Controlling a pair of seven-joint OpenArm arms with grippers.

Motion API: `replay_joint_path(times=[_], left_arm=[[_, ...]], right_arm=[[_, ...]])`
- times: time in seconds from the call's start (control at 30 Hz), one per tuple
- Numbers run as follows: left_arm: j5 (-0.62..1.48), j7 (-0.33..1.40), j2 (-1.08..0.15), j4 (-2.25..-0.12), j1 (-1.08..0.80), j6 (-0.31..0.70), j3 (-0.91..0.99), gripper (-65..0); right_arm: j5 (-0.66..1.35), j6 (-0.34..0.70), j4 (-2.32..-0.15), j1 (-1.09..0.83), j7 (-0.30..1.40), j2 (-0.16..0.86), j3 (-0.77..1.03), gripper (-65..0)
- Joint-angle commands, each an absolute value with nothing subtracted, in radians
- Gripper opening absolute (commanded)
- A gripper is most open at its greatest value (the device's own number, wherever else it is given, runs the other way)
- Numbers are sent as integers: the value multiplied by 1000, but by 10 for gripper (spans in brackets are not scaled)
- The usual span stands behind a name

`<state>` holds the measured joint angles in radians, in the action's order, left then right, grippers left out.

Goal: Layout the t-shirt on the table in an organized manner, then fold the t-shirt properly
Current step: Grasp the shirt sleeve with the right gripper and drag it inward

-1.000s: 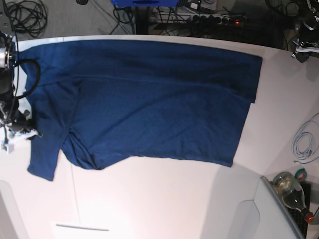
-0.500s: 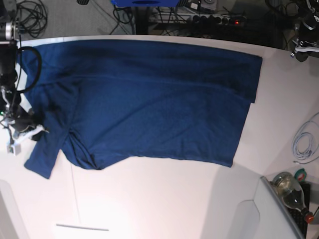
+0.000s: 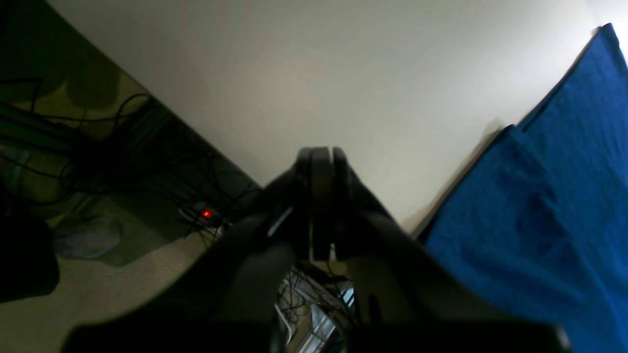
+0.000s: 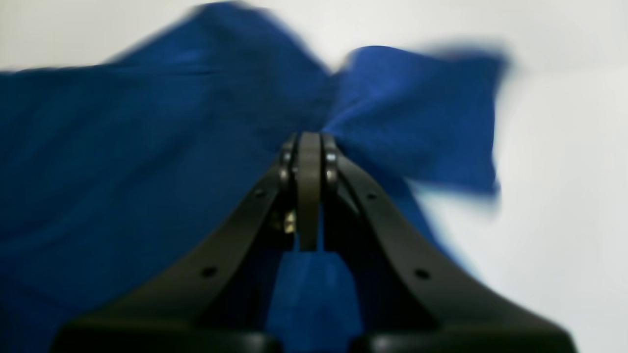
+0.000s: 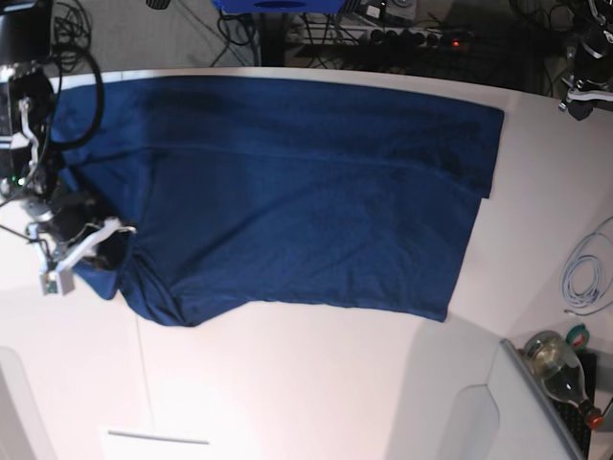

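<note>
The dark navy t-shirt (image 5: 297,192) lies spread flat across the white table (image 5: 316,383), its hem end at the right. My right gripper (image 5: 107,233) is at the shirt's left end, shut on the lower sleeve and holding it lifted over the shirt body. The right wrist view shows its closed tips (image 4: 309,142) pinching blurred blue cloth (image 4: 147,147). My left gripper (image 5: 578,99) is at the far right table edge, apart from the shirt. In the left wrist view it (image 3: 319,153) is shut and empty over bare table, with the shirt's corner (image 3: 539,220) to its right.
A white cable (image 5: 584,273) lies coiled at the right edge. A glass bottle (image 5: 560,369) and a tape roll (image 5: 578,335) lie by a grey bin (image 5: 517,412) at lower right. Cables and a power strip (image 5: 421,38) are on the floor beyond the far edge.
My right gripper has moved right and inward with the sleeve. The sleeve that hung out at lower left is now drawn in over the shirt's left edge. The left arm has not moved.
</note>
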<state>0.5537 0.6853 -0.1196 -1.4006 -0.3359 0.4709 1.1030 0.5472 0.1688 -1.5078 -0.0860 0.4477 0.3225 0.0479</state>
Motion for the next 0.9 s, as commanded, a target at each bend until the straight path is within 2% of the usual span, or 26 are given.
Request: replay_joint_path(times=[0.0,0.13,0.3,0.47,0.73,0.87], left_arm=[[568,667,-139,-1420,-341,473,1109,-650],[568,667,-140,-1422,-341,473,1109,-650],[568,667,-143,-1422,-341,473,1109,-650],[568,667,-145,-1420,-343,473,1110,-650],[568,662,-160,-1414,-361,473,1110,-650],[568,662,-160,-1414,-363,473,1110,-650]], right_arm=[[550,168,-1569,-88,440,315,51,-650],[547,168,-1682,-137,506,231,47,-650],[547,173,-1679,-143,561,159,30,-650],[547,170,-1684,-173,558,163,-84,-650],[547,176,-1685,-277,558,166,-113,-650],[549,177,-1712,-328,553,219,-140,-650]])
